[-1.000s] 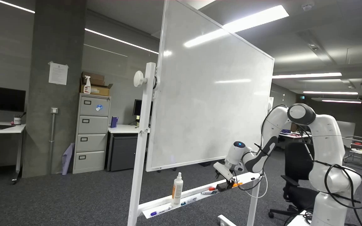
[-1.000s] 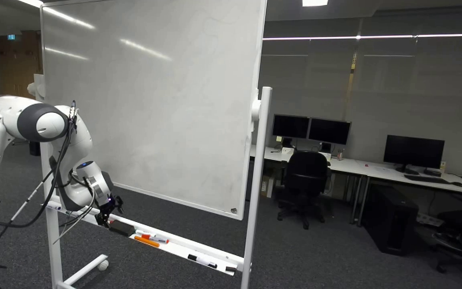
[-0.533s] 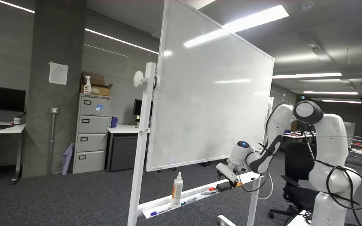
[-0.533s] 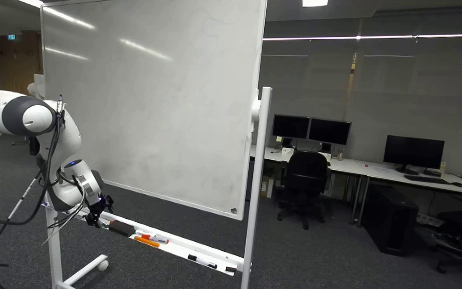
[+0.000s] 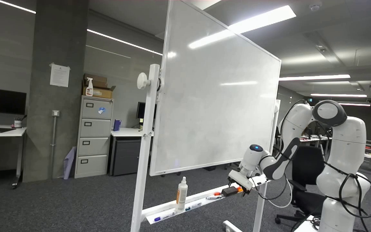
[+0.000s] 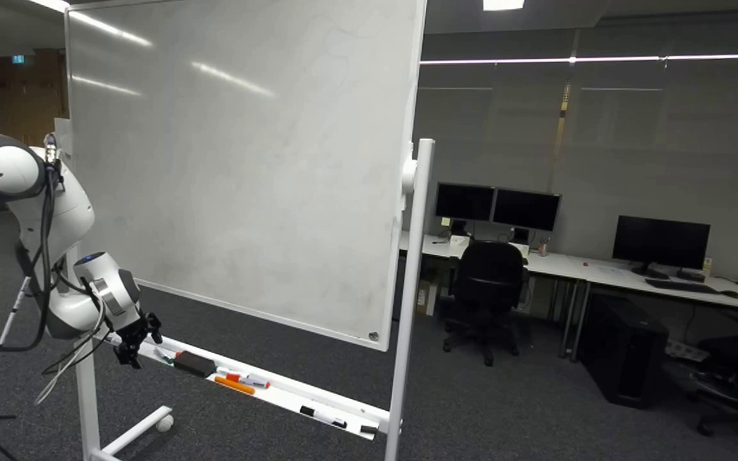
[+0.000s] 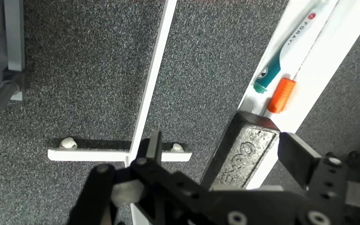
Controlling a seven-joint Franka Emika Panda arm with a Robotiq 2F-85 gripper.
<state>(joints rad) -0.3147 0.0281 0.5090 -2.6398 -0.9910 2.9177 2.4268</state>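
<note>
My gripper [image 7: 225, 150] is open, its two fingers spread wide with nothing held. A dark block-shaped eraser [image 7: 245, 156] with embossed lettering shows between and beyond the fingers in the wrist view; its lower end is hidden behind the gripper. That eraser [image 6: 194, 363] lies on the white tray [image 6: 286, 400] under the whiteboard. In an exterior view the gripper [image 6: 143, 342] stands apart from it, to its left. A white marker with a teal end [image 7: 289, 47] and an orange cap [image 7: 281, 95] lie just past the eraser on the tray.
The whiteboard [image 5: 217, 96] rises above the tray. A spray bottle [image 5: 181, 195] stands on the tray, with several markers along it, including an orange marker [image 6: 234, 385] and a black-capped marker [image 6: 323, 416]. An office chair [image 5: 308, 174] is behind the arm. Cables hang from the arm.
The arm has drawn back from the eraser, rightward in one exterior picture and leftward in the opposite one. The gripper stays open. The eraser and markers have not visibly moved.
</note>
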